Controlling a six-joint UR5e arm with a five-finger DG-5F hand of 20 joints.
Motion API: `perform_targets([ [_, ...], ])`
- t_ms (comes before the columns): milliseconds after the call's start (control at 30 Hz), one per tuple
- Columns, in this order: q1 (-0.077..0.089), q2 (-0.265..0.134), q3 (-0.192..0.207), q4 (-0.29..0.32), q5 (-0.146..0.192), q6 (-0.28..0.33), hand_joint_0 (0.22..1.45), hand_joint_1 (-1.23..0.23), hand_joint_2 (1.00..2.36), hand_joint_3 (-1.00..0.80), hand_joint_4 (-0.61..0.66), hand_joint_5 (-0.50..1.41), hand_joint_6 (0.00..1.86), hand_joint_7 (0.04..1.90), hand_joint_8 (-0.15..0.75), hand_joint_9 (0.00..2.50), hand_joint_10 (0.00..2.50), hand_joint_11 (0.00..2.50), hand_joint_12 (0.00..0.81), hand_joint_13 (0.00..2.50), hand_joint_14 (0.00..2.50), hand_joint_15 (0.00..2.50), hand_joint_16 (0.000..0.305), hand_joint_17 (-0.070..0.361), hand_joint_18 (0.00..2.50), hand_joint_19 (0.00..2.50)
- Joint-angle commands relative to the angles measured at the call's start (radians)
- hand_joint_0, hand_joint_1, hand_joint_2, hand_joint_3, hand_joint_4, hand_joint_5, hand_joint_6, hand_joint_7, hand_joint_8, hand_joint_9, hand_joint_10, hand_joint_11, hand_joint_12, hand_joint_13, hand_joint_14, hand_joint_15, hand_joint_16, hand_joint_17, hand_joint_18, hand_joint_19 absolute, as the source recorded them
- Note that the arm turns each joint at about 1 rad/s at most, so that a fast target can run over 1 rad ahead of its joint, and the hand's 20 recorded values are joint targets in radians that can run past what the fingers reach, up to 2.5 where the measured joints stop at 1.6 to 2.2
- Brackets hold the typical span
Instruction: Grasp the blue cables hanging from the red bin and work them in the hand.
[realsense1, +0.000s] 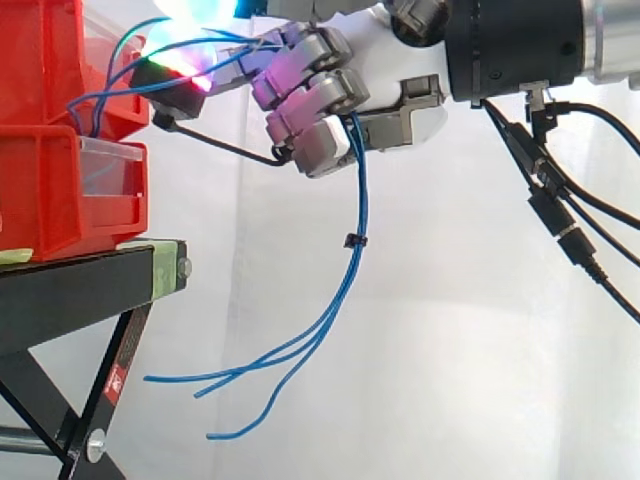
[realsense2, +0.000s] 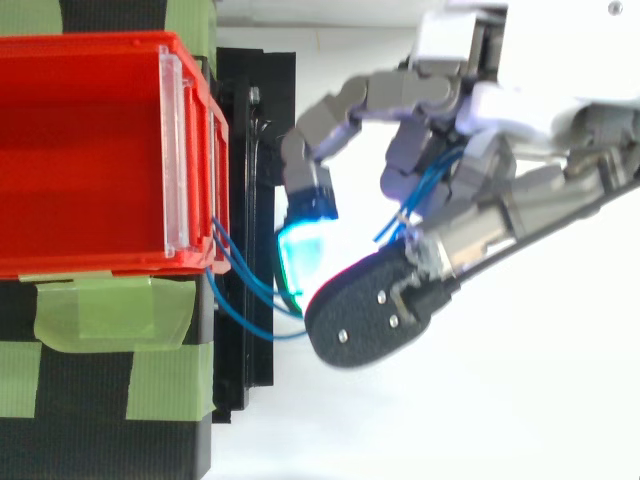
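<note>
1. Blue cables (realsense1: 360, 195) run from the red bin (realsense1: 50, 195), just ahead of the hand (realsense1: 330, 95), through its curled fingers (realsense1: 322, 145); the loose ends dangle below.
2. The hand is closed round them, probably so the strands cannot slip while worked.

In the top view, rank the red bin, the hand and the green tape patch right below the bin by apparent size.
1. Bin and hand: about alike, nearness unsure, so unranked.
2. Tape patch: clearly smallest.
</note>
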Motion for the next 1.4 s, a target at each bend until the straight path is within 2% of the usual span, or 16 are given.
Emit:
perform_targets([
  [0,0.006,0.000,0.000,-0.003,-0.023,0.000,0.89,-0.67,1.02,-0.26,0.17,0.20,0.89,1.24,0.649,1.84,2.50,2.50,0.730,2.10,2.50,2.00,0.210,0.158,2.50,0.59],
  [867,0.015,0.000,0.000,-0.001,-0.023,-0.006,0.90,-0.67,1.02,-0.28,0.18,0.16,0.95,1.22,0.649,1.84,2.50,2.50,0.730,2.10,2.50,2.00,0.210,0.158,2.50,0.59],
  [1367,0.014,0.000,0.000,-0.003,-0.020,-0.006,0.91,-0.66,1.02,-0.29,0.18,0.15,0.96,1.20,0.649,1.84,2.50,2.50,0.730,2.10,2.50,2.00,0.210,0.158,2.50,0.59],
])
